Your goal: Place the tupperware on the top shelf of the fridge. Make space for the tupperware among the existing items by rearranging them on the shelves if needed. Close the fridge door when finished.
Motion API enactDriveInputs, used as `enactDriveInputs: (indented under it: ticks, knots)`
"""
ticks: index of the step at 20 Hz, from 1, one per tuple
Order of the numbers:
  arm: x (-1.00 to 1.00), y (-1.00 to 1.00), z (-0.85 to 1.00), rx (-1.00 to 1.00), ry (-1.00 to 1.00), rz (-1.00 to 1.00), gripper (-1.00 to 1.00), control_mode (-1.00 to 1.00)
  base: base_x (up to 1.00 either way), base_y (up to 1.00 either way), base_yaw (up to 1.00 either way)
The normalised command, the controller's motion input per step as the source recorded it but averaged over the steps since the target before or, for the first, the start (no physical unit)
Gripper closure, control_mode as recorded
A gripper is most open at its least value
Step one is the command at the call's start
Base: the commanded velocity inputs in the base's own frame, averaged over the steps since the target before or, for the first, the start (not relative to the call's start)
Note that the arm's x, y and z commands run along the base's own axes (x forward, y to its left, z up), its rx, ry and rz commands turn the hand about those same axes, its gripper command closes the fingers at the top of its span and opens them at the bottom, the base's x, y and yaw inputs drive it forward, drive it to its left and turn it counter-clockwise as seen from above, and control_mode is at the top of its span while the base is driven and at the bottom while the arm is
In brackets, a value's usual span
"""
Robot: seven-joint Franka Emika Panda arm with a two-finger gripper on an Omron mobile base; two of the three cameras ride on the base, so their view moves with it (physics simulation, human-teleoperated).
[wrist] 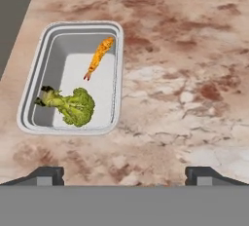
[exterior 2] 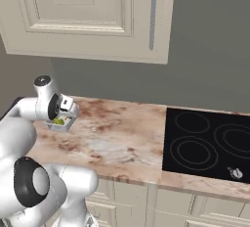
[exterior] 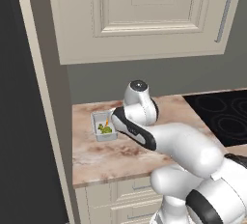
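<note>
Marbled counter (wrist: 185,74) bears unlabelled tupperware (wrist: 73,79); end effector (wrist: 124,175) spread wide.

tupperware (wrist: 73,76): small rectangular tub, grey-white plastic, rounded corners, thick rim.
state: open on top, no lid on it.
content: one green broccoli piece (wrist: 73,106) at the 6 o'clock end in the hand view; one thin orange strip (wrist: 98,57) toward 1 o'clock, lying slanted.
pose: upright, flat on its bottom, long side running from 6 to 12 o'clock in the hand view.
place: on the marbled brown counter (wrist: 185,74), close to its 9 o'clock edge.
</note>
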Motion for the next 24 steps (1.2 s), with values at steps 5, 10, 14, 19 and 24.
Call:
enactDriveInputs:
  ticks: [5,10,14,19,24]
  knots:
    - [0.43,0.15,-0.13,0.02,-0.01,-0.02,-1.00,-1.00,0.00,0.00,0.00]
    - [0.42,0.00,-0.31,0.07,0.00,0.00,-1.00,-1.00,0.00,0.00,0.00]
    - [0.36,0.03,-0.45,0.02,0.00,0.00,-1.00,-1.00,0.00,0.00,0.00]
    - [0.30,0.03,-0.43,0.00,0.00,-0.01,-1.00,-1.00,0.00,0.00,0.00]
    - [0.42,0.14,-0.12,0.00,0.00,-0.01,-1.00,-1.00,0.00,0.00,0.00]
